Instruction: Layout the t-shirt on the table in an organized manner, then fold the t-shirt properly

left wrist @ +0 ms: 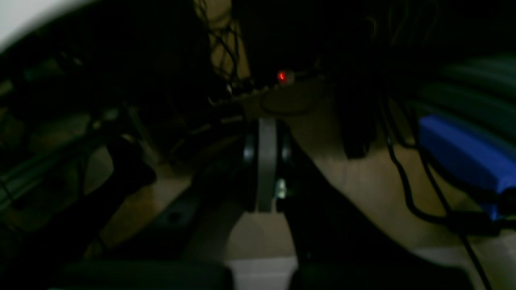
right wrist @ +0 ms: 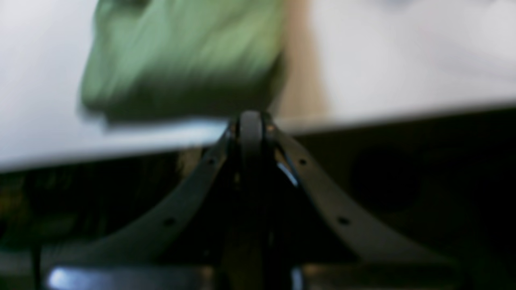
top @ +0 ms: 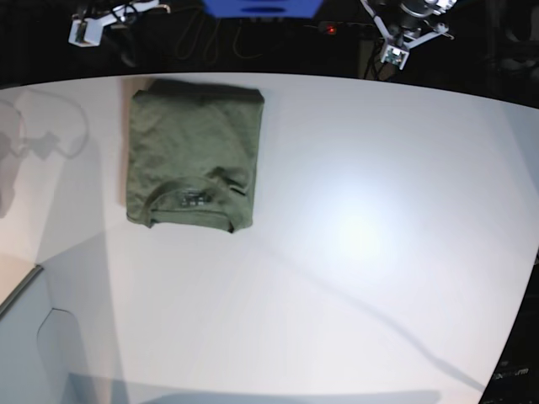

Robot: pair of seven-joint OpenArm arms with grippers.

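Note:
The olive-green t-shirt (top: 192, 156) lies folded into a neat rectangle at the far left of the white table (top: 379, 252), collar toward the front. Both arms are drawn back beyond the far edge. My right gripper (top: 82, 34) is off the table at the back left. In the right wrist view it (right wrist: 250, 121) is shut and empty, with the blurred t-shirt (right wrist: 181, 52) on the table (right wrist: 403, 60) ahead of it. My left gripper (top: 396, 52) is at the back right. In the dark left wrist view its fingers (left wrist: 266, 161) are pressed together, holding nothing.
A blue box (top: 261, 7) stands behind the far edge, also in the left wrist view (left wrist: 463, 153). Black cables (left wrist: 407, 185) and a red light (left wrist: 281, 76) lie near it. The table's edge curves at the back and right.

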